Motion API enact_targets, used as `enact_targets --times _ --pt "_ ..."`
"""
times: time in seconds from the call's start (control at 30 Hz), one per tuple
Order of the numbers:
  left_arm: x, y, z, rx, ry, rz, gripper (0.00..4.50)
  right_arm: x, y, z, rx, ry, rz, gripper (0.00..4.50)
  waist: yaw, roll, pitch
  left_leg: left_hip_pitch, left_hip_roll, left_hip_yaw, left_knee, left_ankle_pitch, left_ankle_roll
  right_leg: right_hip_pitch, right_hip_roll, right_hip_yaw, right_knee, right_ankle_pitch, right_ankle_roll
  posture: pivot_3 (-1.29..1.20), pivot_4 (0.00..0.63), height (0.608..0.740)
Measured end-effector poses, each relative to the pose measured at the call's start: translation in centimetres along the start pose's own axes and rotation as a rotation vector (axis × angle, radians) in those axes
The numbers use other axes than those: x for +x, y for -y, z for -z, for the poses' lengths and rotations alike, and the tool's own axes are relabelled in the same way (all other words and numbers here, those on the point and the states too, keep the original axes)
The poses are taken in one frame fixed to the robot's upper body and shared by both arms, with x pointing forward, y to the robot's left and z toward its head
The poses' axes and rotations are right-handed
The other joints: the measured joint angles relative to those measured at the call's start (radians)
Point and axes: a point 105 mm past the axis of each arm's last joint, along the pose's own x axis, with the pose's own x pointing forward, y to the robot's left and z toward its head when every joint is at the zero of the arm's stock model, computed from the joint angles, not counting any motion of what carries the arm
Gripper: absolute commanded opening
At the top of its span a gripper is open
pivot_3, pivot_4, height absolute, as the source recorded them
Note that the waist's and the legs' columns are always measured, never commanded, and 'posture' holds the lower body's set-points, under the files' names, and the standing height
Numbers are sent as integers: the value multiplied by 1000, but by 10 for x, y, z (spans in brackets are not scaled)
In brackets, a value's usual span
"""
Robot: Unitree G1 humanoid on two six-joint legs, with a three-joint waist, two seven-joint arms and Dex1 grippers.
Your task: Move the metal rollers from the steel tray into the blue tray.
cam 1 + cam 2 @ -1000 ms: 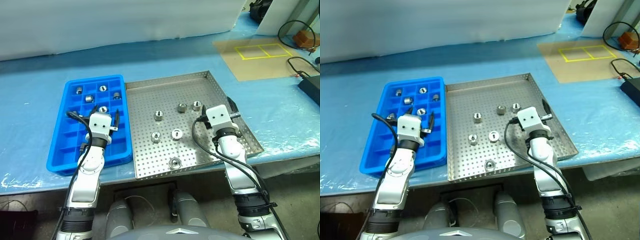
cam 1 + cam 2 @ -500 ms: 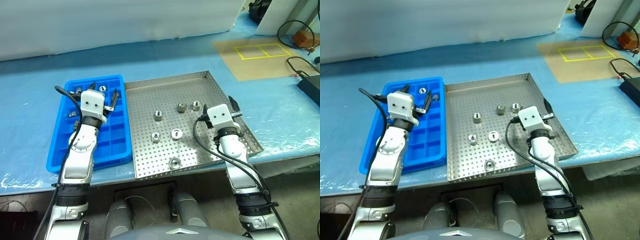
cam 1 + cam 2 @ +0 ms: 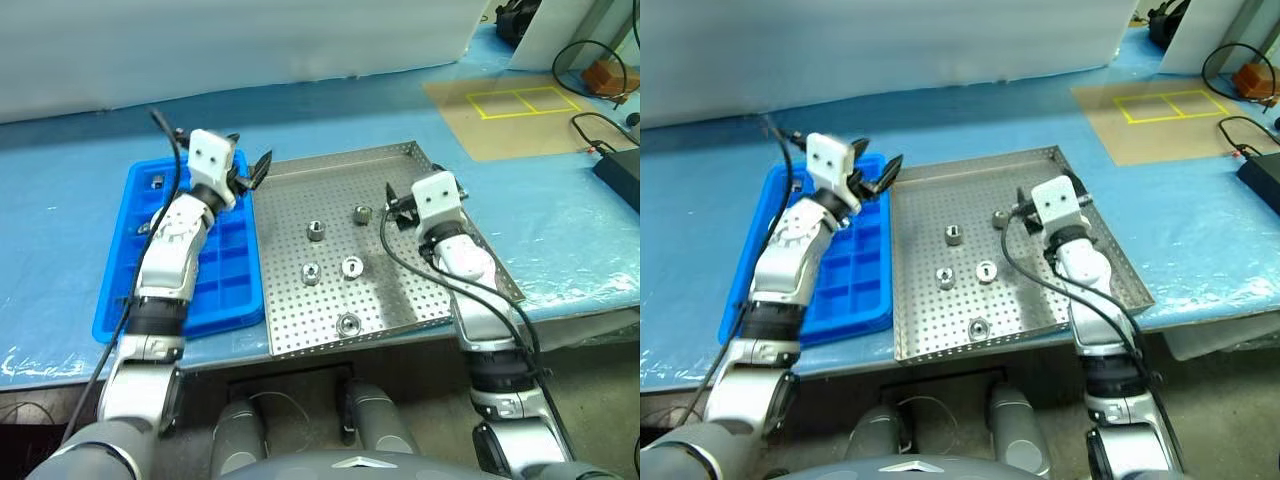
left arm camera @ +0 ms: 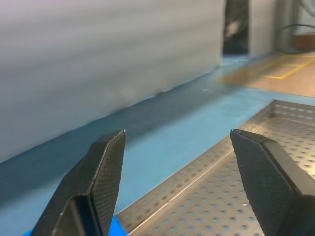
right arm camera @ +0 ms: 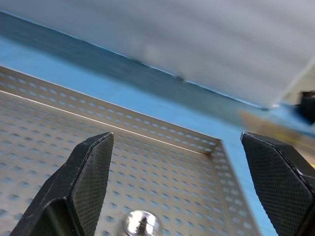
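Several metal rollers lie loose in the steel tray [image 3: 340, 158], among them one [image 3: 316, 231] near the middle, one [image 3: 362, 213] farther back and one [image 3: 347, 323] by the front rim. The blue tray [image 3: 225, 290] lies left of it, with a roller [image 3: 157, 182] in a far cell. My left gripper [image 3: 250, 172] hovers open and empty over the blue tray's far right corner, pointing at the steel tray's rim [image 4: 197, 167]. Above the steel tray's right part my right gripper [image 3: 395, 203] stands open and empty, a roller [image 5: 140, 223] just ahead of it.
A white panel [image 3: 230, 50] runs along the back of the blue-covered table. A cardboard sheet with yellow taped squares [image 3: 510, 110] lies at the far right, with cables and a black box [image 3: 620, 170] beyond it. The table's front edge is close below both trays.
My left gripper rose and swung from over the blue tray's middle to its far right corner. The right gripper lifted and turned left. Both stayed open.
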Motion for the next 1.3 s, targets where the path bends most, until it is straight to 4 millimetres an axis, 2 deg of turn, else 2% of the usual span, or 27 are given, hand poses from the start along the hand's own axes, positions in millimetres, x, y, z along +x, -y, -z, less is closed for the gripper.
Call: enact_targets --times 0.1,0.17,0.27,0.43,0.5,0.67,0.97,1.13,1.23,1.3 --pt "21 32 14 2 -85 227 3577 12 -6 -5 69 -4 -140 4272 3 0 0 -1 -1 1 0 1 5 0 -1 1 -1 0 0 -431 150 740" --pt "28 51 26 -3 -135 357 3577 16 -7 -13 85 19 -195 4272 3 0 0 -1 -1 1 0 1 5 0 -1 1 -2 0 0 -449 150 740" --pt "26 66 43 17 -216 496 3577 16 -6 -18 97 36 -223 4272 1 0 0 -1 0 2 -1 1 6 0 0 0 -2 0 -1 -473 150 740" --pt "9 77 89 90 -412 637 3577 5 -11 -16 120 37 -219 4272 -2 0 0 0 0 2 -1 1 6 0 0 1 -2 0 -1 -525 150 740" --pt "3 80 98 111 -448 678 3577 -1 -14 -11 132 21 -212 4272 -2 0 0 0 0 2 0 1 6 0 -1 1 -2 0 -1 -530 150 740" --pt "5 79 102 117 -464 665 3577 -10 -14 -3 136 -6 -174 4272 -9 0 0 1 0 2 0 1 5 1 0 1 -2 0 -1 -572 150 740" --pt "22 85 107 152 -449 558 3577 -14 -8 4 126 -37 -106 4272 -31 0 0 2 -2 2 1 -1 5 5 -2 0 -5 0 -1 -591 150 740" --pt "22 86 109 131 -459 546 3577 -17 -9 5 127 -39 -94 4272 -32 0 0 2 -2 1 1 -1 4 5 -2 0 -5 0 -1 -591 150 740" --pt "21 87 110 125 -460 559 2965 -17 -12 4 128 -41 -101 4313 -34 0 0 2 -2 1 1 -1 4 6 -2 0 -5 0 -1 -585 150 740" --pt "18 90 110 120 -459 587 2305 -18 -14 5 129 -47 -106 4313 -36 0 0 2 -2 1 1 -1 4 6 -2 0 -6 0 -1 -580 150 740"
